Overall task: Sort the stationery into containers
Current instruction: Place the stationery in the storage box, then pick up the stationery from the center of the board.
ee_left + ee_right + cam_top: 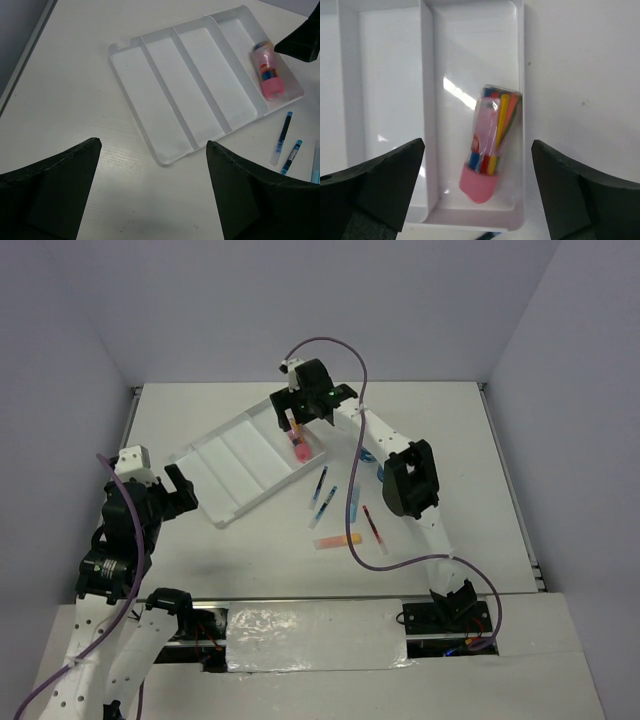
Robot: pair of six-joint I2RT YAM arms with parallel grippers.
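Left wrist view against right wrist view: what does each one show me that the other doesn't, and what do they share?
Only the left wrist: the whole tray with four compartments, three of them empty, plus a dark blue pen and a lighter blue pen on the table beside it. Only the right wrist: a close look at the pink tube, with coloured sticks showing through its clear wall. Both: the pink tube lying in the tray's end compartment.
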